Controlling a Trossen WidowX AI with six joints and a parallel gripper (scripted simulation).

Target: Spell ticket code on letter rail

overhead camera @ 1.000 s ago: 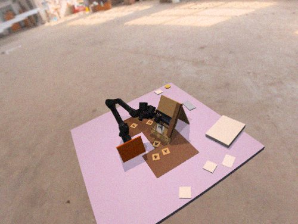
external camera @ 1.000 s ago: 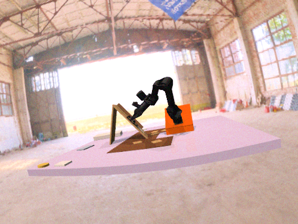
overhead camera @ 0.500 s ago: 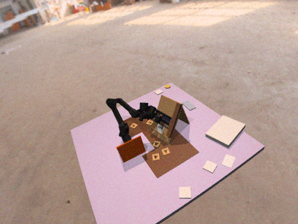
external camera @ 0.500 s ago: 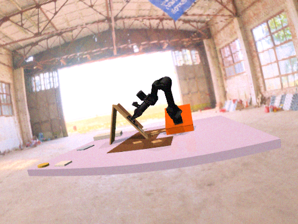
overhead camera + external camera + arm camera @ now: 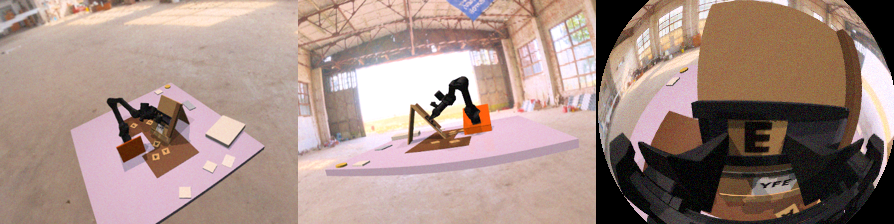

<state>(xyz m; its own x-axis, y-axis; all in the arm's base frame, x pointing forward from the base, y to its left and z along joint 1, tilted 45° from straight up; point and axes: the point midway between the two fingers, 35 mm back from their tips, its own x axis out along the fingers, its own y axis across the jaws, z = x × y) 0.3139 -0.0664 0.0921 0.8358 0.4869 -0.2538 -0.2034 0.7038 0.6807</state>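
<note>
On the pink counter [image 5: 104,179] [image 5: 506,149], an orange panel [image 5: 131,149] [image 5: 485,114] stands behind fingers gripping the E tile [image 5: 757,138].

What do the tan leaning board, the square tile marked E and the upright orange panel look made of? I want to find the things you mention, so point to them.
Tan leaning board [image 5: 170,105] [image 5: 771,55]: probably matte fibreboard, evenly brown.
Square tile marked E [image 5: 741,137]: perhaps pale wood, tan around black print.
Upright orange panel [image 5: 131,149] [image 5: 484,114]: possibly painted board or plastic; flat, uniform colour.
</note>
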